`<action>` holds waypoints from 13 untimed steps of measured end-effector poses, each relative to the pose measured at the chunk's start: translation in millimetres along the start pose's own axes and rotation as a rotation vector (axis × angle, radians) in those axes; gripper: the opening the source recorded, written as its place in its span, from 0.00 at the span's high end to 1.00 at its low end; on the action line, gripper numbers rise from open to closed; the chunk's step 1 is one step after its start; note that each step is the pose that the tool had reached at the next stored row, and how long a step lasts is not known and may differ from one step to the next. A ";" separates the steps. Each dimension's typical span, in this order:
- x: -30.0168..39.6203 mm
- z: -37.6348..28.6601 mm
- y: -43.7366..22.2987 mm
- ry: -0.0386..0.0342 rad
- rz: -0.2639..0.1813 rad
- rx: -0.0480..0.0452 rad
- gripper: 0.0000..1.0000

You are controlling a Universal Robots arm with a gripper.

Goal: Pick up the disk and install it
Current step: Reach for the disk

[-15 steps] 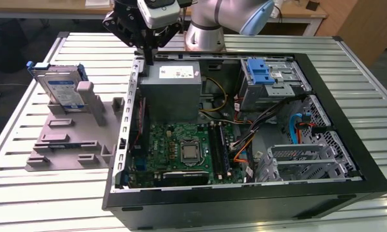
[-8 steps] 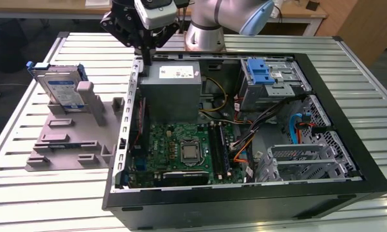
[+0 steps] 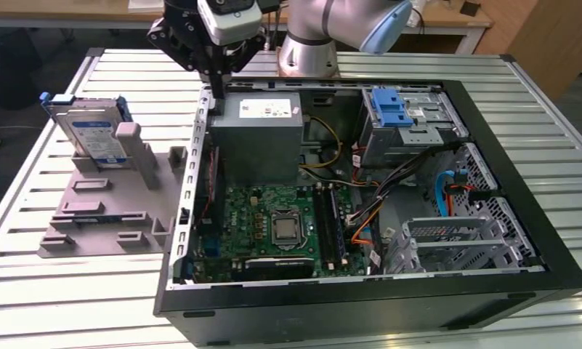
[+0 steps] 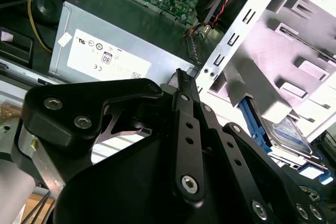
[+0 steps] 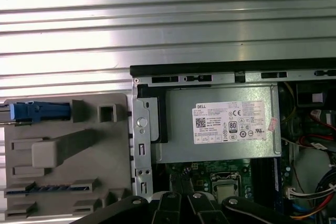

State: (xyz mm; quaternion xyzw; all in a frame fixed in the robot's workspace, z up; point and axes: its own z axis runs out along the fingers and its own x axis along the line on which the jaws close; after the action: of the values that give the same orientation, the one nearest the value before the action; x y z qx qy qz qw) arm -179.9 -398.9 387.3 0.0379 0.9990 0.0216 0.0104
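The disk (image 3: 89, 135) stands upright on edge in a grey holder (image 3: 107, 211) on the table, at the exterior view's left of the open computer case (image 3: 368, 291). It is silver with a blue-and-white label and a blue bracket. My gripper (image 3: 217, 84) hangs shut with nothing in it, over the case's back corner beside the grey power supply box (image 3: 256, 138) and apart from the disk. In the second wrist view the black fingers (image 4: 182, 85) meet at a point, with the disk (image 4: 287, 129) off to one side. The first wrist view has the disk (image 5: 39, 111) edge-on.
Inside the case lie a green motherboard (image 3: 276, 225), cable bundles and a metal drive bay with a blue latch (image 3: 397, 107) at the back right. The slatted metal table (image 3: 67, 298) surrounds the case. The arm's base (image 3: 308, 43) stands behind the case.
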 end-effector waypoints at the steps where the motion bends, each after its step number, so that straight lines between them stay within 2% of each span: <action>1: 0.5 0.1 0.0 0.0001 0.000 0.0000 0.89; 13: 6.2 1.1 -0.5 0.0011 0.000 0.0000 0.89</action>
State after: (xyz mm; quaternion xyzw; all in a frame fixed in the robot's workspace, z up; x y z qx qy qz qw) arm -186.1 -398.9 386.1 0.0379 0.9990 0.0216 0.0098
